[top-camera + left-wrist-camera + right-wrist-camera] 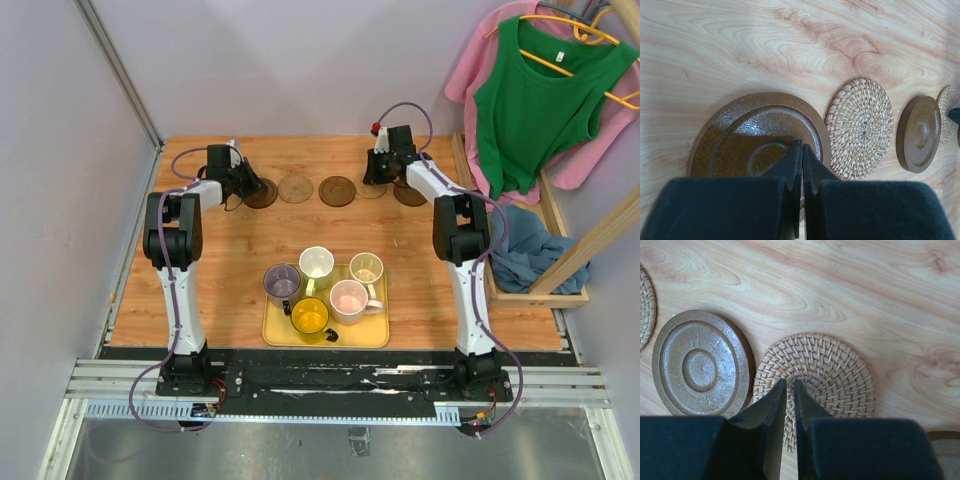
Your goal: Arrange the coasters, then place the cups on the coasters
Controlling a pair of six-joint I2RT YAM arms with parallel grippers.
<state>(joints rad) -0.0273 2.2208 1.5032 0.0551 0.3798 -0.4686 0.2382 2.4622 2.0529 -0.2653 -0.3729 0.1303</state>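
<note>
Five coasters lie in a row at the back of the table. My left gripper point(250, 185) point(802, 145) is shut with nothing in it, above the leftmost dark brown coaster point(264, 193) point(750, 135). To its right come a woven tan coaster point(295, 188) point(860, 127) and a brown coaster point(337, 190) point(700, 365). My right gripper point(376, 178) point(790, 382) hangs over the second woven coaster point(825, 370), its jaws a narrow slit apart and holding nothing. The last brown coaster point(411, 196) lies beyond. The grey-purple point(282, 282), white point(316, 263), cream point(366, 268), pink point(348, 298) and yellow point(309, 316) cups stand on the yellow tray point(376, 336).
A wooden rack point(560, 255) stands along the table's right edge with a green top point(535, 100), pink clothes and a blue cloth point(525, 250). Grey walls close in the back and left. Bare wood lies between the coaster row and the tray.
</note>
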